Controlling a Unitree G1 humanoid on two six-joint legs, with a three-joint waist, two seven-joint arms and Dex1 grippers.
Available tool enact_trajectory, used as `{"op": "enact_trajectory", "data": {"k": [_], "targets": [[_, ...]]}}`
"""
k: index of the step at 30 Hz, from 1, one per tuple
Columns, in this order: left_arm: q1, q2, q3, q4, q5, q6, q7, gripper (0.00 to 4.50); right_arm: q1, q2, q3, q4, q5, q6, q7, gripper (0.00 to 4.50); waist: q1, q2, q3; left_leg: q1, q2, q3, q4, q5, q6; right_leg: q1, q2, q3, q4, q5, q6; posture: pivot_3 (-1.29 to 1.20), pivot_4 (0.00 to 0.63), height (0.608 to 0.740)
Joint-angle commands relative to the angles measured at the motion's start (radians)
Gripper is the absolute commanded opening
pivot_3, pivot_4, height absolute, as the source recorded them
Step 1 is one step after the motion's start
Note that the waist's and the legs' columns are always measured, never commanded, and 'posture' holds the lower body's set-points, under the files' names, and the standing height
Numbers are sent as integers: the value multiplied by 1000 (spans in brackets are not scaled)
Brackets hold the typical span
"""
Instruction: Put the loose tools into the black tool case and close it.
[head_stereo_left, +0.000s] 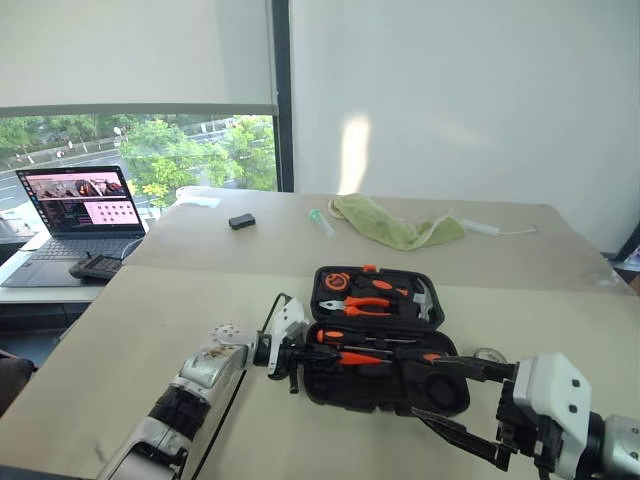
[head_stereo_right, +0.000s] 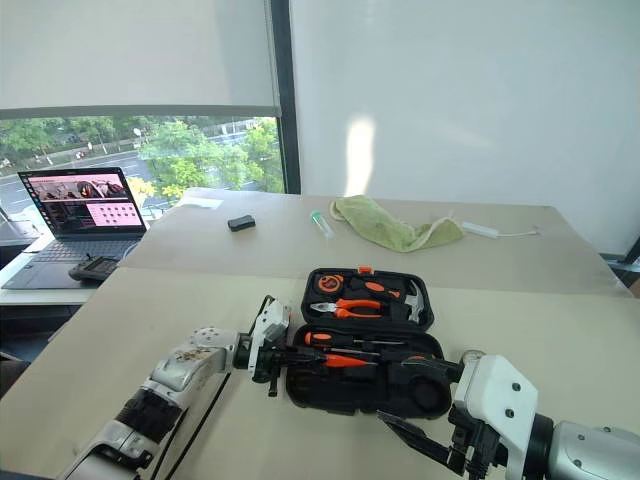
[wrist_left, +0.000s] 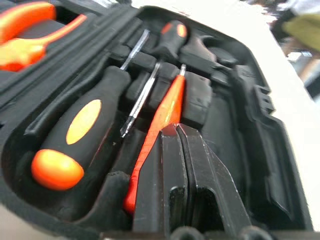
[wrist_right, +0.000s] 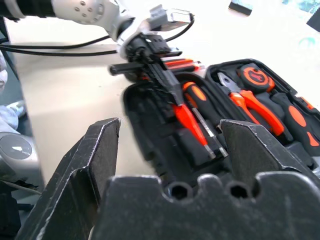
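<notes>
Office-like room: long tables (head_stereo_left: 250, 300), open laptop (head_stereo_left: 78, 212), roller-blind window (head_stereo_left: 140, 60) over street trees

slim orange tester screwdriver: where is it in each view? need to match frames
Left eye: slim orange tester screwdriver in the case's near half, by the left gripper.
Right eye: same slot.
Left wrist: centre, running up from the shut gripper's tips.
Right wrist: centre, under the left gripper.
Shared landmark: orange-handled pliers in the black tool case.
</notes>
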Motion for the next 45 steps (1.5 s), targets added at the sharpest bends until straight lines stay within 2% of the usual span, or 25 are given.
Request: {"op": "enact_trajectory", "data": {"k": [1, 4, 5, 8, 11, 13, 15, 17, 21, 24, 25, 27, 30, 33, 37, 41, 45], "targets": [[-36, 1, 23, 187, 98, -33, 80, 79, -7, -9, 0, -17, 6, -4, -6, 3736, -2, 2, 0, 0, 0, 0, -1, 0, -1, 1, 0, 0, -2, 1, 1, 0, 150, 740], [-72, -18, 29, 224, 69, 60, 36, 79, 4, -5, -2, -17, 3, -5, -6, 3736, -3, 2, 0, 0, 2, 0, -3, 8, -2, 1, 0, -2, -5, 5, 8, 0, 150, 740], [-97, -32, 51, 240, 32, 195, 50, 79, 7, -13, 2, -17, 14, -13, -17, 3736, -3, 2, 0, 0, 2, 0, -2, 10, -2, 1, 0, -2, -5, 8, 14, 0, 150, 740], [-153, -80, 105, 254, -30, 497, 134, 79, 37, -20, -11, -17, 39, -32, -24, 3736, 1, 2, 0, -1, 1, 0, -2, 11, -1, 0, 1, -3, -5, 10, 16, 0, 150, 740], [-145, -96, 97, 195, -13, 623, 191, 79, 76, -32, -13, -17, 52, -58, -34, 3736, -2, 1, 0, -4, -1, 0, -2, 14, 8, -1, 2, -3, -5, 15, 25, 0, 150, 740], [-113, -77, 53, 132, 22, 616, 190, 79, 87, -58, 1, -17, 71, -83, -62, 3736, -8, 3, -2, -7, -2, 1, -3, 11, 10, 0, 3, -3, -5, 13, 21, 0, 150, 740], [-106, -80, 63, 107, 16, 638, 202, 79, 89, -80, 8, -17, 88, -94, -83, 3736, -7, 3, -3, -6, -2, 3, -3, 7, 9, -1, 2, -1, -6, 17, 12, 0, 150, 740], [-73, -70, 77, 29, -6, 587, 173, 79, 111, -104, 9, -17, 94, -122, -89, 3736, -5, 4, -3, -8, -1, 2, -3, 5, 10, -3, 1, 0, -7, 16, 9, 0, 150, 740], [-43, -68, 285, -146, -191, 602, 129, 79, 59, -107, 32, -17, 86, -114, -111, 3736, -8, 6, -3, -20, -1, 2, -3, 5, 8, -16, 0, 0, -6, 15, 6, 0, 150, 740], [-11, -18, 372, -289, -245, 616, 156, 79, -47, -92, 84, 9, 73, -86, -103, 3736, -14, -4, 5, -29, 1, 2, -3, 8, 4, -25, 2, -1, -5, 15, 3, 0, 150, 740], [13, 0, 390, -345, -240, 600, 183, 314, -82, -86, 110, 37, 61, -88, -86, 3736, -15, -5, 6, -36, 1, 2, -2, 12, -2, -33, 3, -1, -4, 17, 2, 0, 150, 740], [54, 25, 416, -425, -241, 597, 224, 795, -130, -84, 162, 70, 18, -80, -55, 3736, -15, -5, 6, -38, 0, 0, -1, 13, -4, -34, 5, -1, -4, 19, 3, 0, 150, 740], [126, 54, 446, -562, -225, 629, 328, 1917, -190, -68, 197, 85, 17, -61, -41, 3736, -4, -4, 7, -38, -2, 1, 0, 12, -2, -32, 6, -2, -6, 18, 4, 0, 150, 740], [224, 102, 410, -717, -173, 654, 422, 2995, -217, -56, 209, 102, 3, -53, -4, 3736, -3, -4, 8, -38, -3, 1, 0, 11, 1, -32, 6, -2, -7, 18, 4, 0, 150, 740], [284, 133, 332, -815, -123, 743, 535, 4426, -253, -41, 229, 128, -16, -40, 20, 3736, 2, -5, 8, -39, -3, 1, 1, 10, 1, -31, 6, -2, -7, 17, 5, 0, 150, 740], [284, 118, 277, -839, -120, 824, 600, 4426, -287, -37, 241, 121, -12, -16, 36, 3736, 0, -5, 9, -38, -3, 2, 2, 11, 1, -31, 7, -1, -5, 19, 5, 0, 150, 740], [270, 99, 216, -803, -54, 894, 710, 4426, -274, -37, 200, 109, 1, 7, 52, 3736, 0, -4, 8, -36, -2, 1, 1, 10, 2, -30, 8, -1, -2, 19, 5, 0, 150, 740]]}}
